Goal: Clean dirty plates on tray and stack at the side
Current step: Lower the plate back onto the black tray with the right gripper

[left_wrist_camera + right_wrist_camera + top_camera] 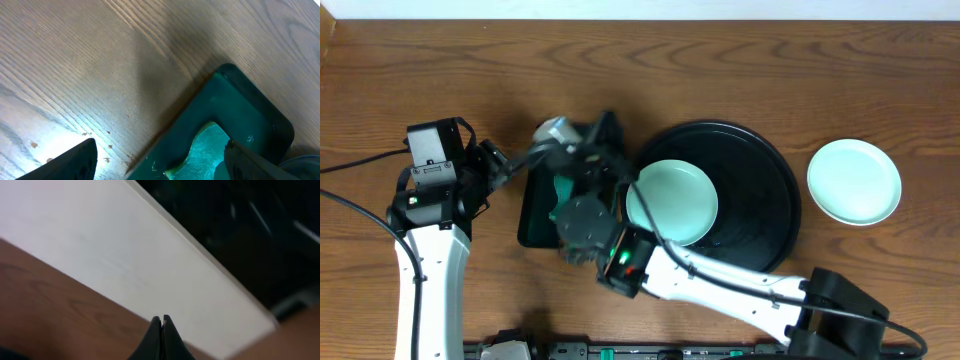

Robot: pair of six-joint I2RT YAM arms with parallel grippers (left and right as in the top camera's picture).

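One pale mint-green plate [672, 203] lies on the left part of the large round black tray [765, 215]. A second mint-green plate [854, 181] rests on the bare table to the tray's right. My left gripper [160, 144] hangs open just left of a small rectangular black tray [250, 115], with a teal-green sponge-like piece [210, 145] seen through the gap between its fingers. My right gripper [162, 321] is shut with nothing between its fingers. Its wrist [585, 228] sits at the plate's left edge, over the rectangular tray. No white plate shows.
The rectangular black tray [532, 222] stands just left of the round tray, and the right arm reaches above it. Cables [360, 165] trail across the table at the far left. The right arm's base [835, 310] is at the front right.
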